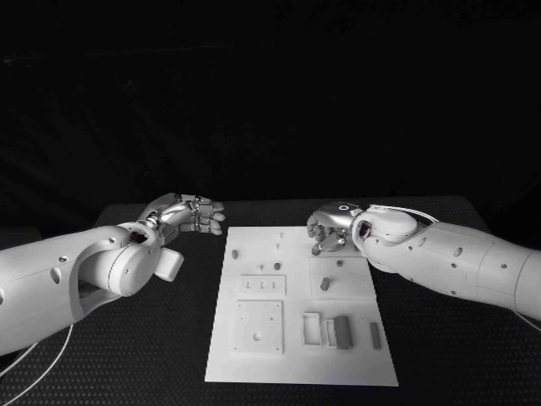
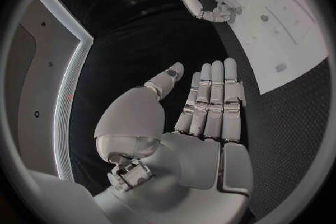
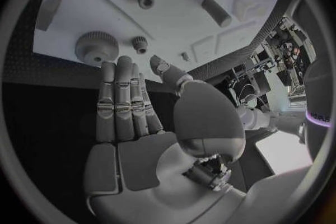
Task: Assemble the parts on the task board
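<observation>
Hands both empty, fingers part open: left hand (image 1: pixel 188 213) mid-left off the board (image 1: pixel 253 359), right hand (image 1: pixel 331 228) over its top edge. Parts (image 1: pixel 341 328) lie scattered across board. Reach step, I'd say; next needs right hand lowering onto a part w/ fingers closing.

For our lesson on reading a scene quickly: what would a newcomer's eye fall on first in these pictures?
First the white task board, bright against the black table, with small grey parts scattered across it. Next the two silver hands at the board's far end: the left hand beside its left edge, the right hand over its far right corner. Neither holds anything; the right wrist view shows a toothed gear.
</observation>
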{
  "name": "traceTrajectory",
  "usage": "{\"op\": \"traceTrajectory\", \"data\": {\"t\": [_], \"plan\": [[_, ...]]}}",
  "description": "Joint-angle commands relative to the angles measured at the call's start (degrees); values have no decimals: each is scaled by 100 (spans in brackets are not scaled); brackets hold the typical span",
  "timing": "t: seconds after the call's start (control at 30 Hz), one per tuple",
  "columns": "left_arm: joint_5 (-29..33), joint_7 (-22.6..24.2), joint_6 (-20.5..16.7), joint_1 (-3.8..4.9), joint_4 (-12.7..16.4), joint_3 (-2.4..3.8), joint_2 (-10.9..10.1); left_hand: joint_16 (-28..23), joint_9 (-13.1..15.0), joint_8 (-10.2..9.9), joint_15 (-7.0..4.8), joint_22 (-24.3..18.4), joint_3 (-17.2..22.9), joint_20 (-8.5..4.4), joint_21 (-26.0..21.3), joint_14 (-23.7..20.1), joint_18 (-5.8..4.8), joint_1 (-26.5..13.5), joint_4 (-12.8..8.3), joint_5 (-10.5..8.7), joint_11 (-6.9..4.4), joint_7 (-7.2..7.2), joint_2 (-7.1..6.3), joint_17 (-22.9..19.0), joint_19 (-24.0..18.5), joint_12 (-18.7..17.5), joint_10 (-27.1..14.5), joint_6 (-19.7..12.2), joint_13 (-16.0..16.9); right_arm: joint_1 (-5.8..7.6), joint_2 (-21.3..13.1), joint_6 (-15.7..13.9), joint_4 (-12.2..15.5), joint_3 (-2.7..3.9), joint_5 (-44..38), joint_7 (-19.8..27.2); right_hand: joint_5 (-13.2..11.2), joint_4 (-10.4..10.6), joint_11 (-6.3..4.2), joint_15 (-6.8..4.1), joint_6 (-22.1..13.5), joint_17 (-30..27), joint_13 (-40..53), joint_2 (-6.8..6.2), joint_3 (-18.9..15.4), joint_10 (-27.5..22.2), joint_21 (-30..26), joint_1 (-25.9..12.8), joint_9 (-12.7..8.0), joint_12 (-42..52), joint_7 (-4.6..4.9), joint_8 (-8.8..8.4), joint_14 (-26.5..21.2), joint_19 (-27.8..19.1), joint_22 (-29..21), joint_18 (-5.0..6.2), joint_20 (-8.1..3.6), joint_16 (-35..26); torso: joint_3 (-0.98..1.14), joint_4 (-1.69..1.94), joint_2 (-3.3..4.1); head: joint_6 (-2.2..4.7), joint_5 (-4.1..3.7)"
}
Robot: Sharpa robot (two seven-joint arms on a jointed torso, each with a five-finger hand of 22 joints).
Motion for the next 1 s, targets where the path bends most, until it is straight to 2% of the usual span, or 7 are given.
{"op": "traceTrajectory", "data": {"t": [0.03, 0.17, 0.2, 0.3, 0.5, 0.83, 1.0], "plan": [[-24, 47, 100, 13, 22, 6, 0, -43, -2, -20, -7, 8, -8, -12, -37, -41, 77, -37, 45, -29, 14, 18, -31, 10, -44, -24, -42, -10, 11, -11, 23, 69, -9, -8, -180, -49, 36, 19, 4, 30, 5, 4, -5, -56, 18, -55, 22, -7, -7, -27, 33, -20, 10, -14, 135, 88, 1, 32, 16, 7, 39, -4, -5], [-23, 34, 107, 16, 34, 6, -4, -53, -1, -23, -7, 13, -8, -11, -39, -39, 78, -46, 54, -29, 14, 18, -34, 22, -45, -31, -42, -9, 23, -21, 32, 110, -29, -23, -196, -62, 36, 19, 4, 30, 5, 4, -5, -56, 18, -55, 22, -7, -7, -27, 33, -20, 10, -14, 135, 88, 1, 32, 21, 19, 62, -13, -9], [-23, 32, 109, 17, 38, 6, -7, -55, -1, -24, -7, 13, -8, -11, -40, -38, 78, -47, 56, -29, 14, 18, -34, 24, -46, -32, -42, -9, 25, -22, 29, 119, -26, -26, -199, -64, 32, 28, 18, 41, -6, 11, -18, -102, -1, -103, 29, -40, -12, -60, 38, -32, 9, -13, 136, 88, 4, 35, 21, 22, 66, -14, -12], [-23, 27, 108, 23, 48, 6, -18, -60, 0, -26, -6, 16, -8, -10, -41, -37, 79, -53, 62, -29, 15, 18, -37, 30, -46, -36, -42, -10, 31, -22, 19, 167, -3, -32, -232, -80, 36, 36, 26, 49, -8, 23, -23, -117, 2, -119, 38, -52, -16, -79, 39, -42, 6, -14, 136, 88, 3, 40, 30, 23, 90, -15, -11], [-22, 18, 112, 27, 44, 6, -20, -67, 1, -28, -6, 19, -8, -10, -42, -36, 80, -58, 67, -29, 15, 19, -41, 38, -47, -40, -43, -10, 39, -49, 35, 232, 19, -36, -422, -142, 39, 31, 33, 55, 39, 49, -27, -121, 24, -125, 60, -39, -12, -106, 23, -38, -5, -21, 136, 88, -3, 48, 43, 29, 143, 16, -22], [131, -25, 145, 35, 32, 6, -32, -84, 4, -33, -6, 26, -6, -9, -46, -32, 82, -69, 84, -31, 15, 19, -44, 58, -49, -52, -43, -9, 60, -59, 39, 252, -29, -39, -512, -178, 37, 14, 25, 48, 92, 79, -20, -95, 45, -94, 93, -8, -7, -111, 4, -30, -1, -17, 138, 88, -11, 64, 56, 33, 176, -6, -31], [131, -33, 167, 40, 33, 6, -30, -90, 5, -35, -6, 29, -4, -9, -47, -30, 83, -70, 87, -31, 15, 18, -46, 65, -49, -56, -43, -9, 67, -61, 48, 269, -60, -40, -558, -189, 38, 2, 6, 30, 159, 109, -4, -30, 64, -31, 129, 22, 1, -99, -22, -17, 8, -14, 139, 88, -19, 83, 60, 36, 193, 3, -29]]}}
